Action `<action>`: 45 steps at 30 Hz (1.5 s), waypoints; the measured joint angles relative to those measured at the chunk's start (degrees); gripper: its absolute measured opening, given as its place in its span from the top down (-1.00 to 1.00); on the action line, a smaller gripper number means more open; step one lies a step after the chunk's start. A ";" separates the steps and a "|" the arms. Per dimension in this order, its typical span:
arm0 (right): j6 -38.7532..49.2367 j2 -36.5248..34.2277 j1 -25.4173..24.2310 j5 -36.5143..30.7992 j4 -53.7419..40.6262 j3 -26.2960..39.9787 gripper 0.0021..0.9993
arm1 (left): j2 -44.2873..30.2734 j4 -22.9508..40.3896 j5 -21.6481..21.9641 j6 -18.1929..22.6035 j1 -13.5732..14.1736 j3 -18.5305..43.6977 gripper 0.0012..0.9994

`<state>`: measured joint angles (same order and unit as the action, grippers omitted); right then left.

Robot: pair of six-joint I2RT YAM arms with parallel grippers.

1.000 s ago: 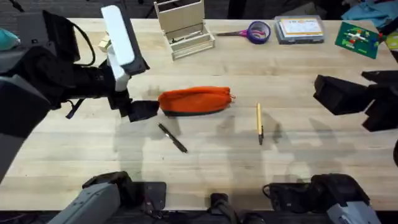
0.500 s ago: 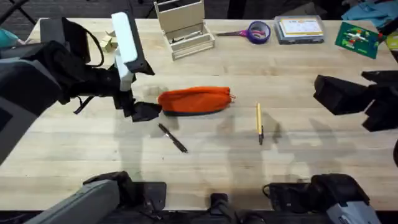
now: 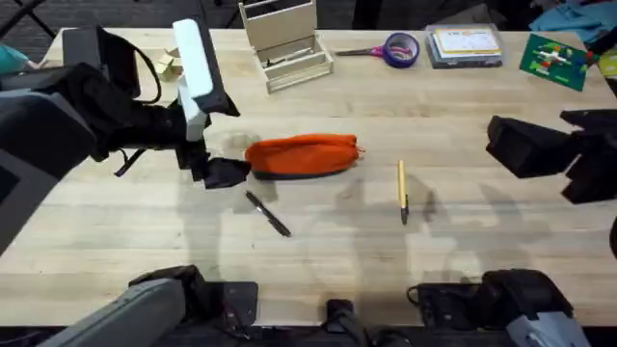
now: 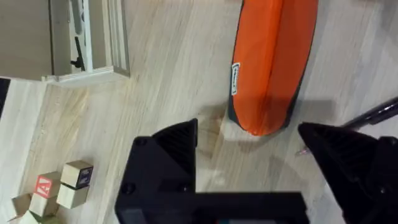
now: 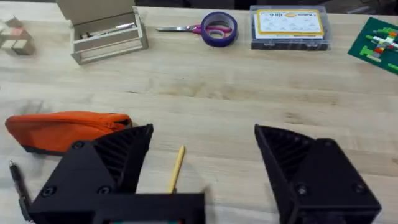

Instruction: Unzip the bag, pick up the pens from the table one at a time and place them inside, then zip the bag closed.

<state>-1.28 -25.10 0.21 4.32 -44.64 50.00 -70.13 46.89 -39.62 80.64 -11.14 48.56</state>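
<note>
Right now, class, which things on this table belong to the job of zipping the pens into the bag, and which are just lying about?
Belong to the job:
- orange bag
- black pen
- tan pen
- left tool, open at the bag's end

Just lying about:
- wooden organizer
- scissors
- purple tape roll
- clear plastic case
- green card
- small blocks

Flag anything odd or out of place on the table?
Nothing stands out. The bag lies flat and zipped; both pens, black and tan, rest apart on the table. No spills or damage.
</note>
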 joint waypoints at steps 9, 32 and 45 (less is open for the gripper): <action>0.00 0.00 0.00 0.00 0.00 0.00 -1.00 | -3.38 -0.38 -1.20 0.02 0.00 0.04 -0.99; 0.00 0.00 0.00 0.00 0.00 0.00 -1.00 | -12.15 -1.34 -8.85 0.02 0.00 0.04 -0.99; 0.00 0.00 0.00 0.00 0.00 0.00 -1.00 | -13.07 -0.39 -8.94 0.20 0.00 0.04 0.91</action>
<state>-1.28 -25.10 0.21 4.32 -44.64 50.00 -83.20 46.50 -48.56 80.84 -11.14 48.60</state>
